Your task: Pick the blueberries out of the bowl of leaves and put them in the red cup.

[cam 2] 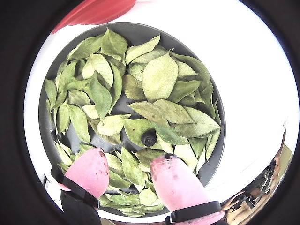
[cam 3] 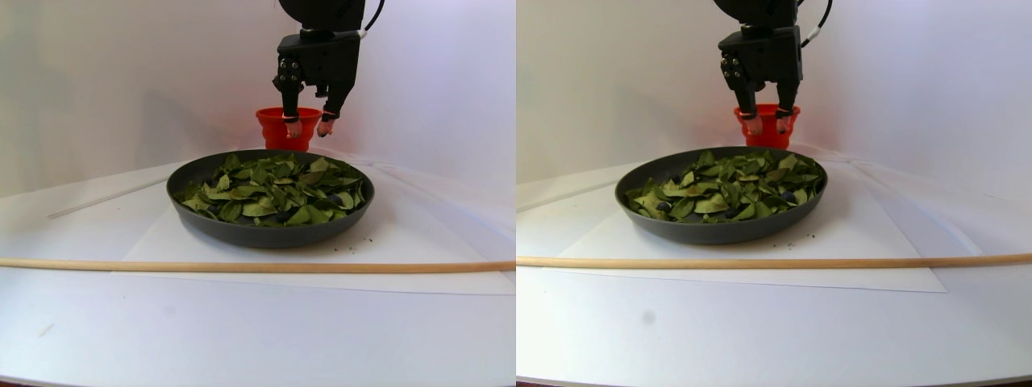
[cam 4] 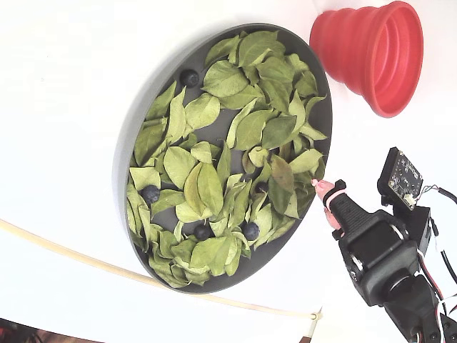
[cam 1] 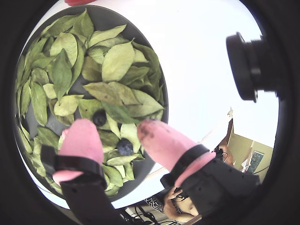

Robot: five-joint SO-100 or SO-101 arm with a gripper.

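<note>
The tool (cam 3: 308, 127) hangs above the bowl (cam 3: 201, 222) on its cup-facing side, pink tips spread and empty, so this looks like the approach to a pick. Blueberries (cam 4: 250, 231) lie among the leaves (cam 4: 207, 187) in the bowl; the red cup (cam 4: 371, 53) stands just beyond its rim. Next it should descend straight onto one exposed berry and close gently.

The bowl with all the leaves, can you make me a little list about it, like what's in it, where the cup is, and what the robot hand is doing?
bowl: large round dark grey shallow dish on the white table
inside: dry green oval leaves with small dark blue round berries partly among them
berries visible: at least four in the fixed view
cup: bright red ribbed silicone cup, beside the bowl, apart from it
end effector: pink-tipped end effector, open, empty, raised above the bowl's far edge near the cup
</note>
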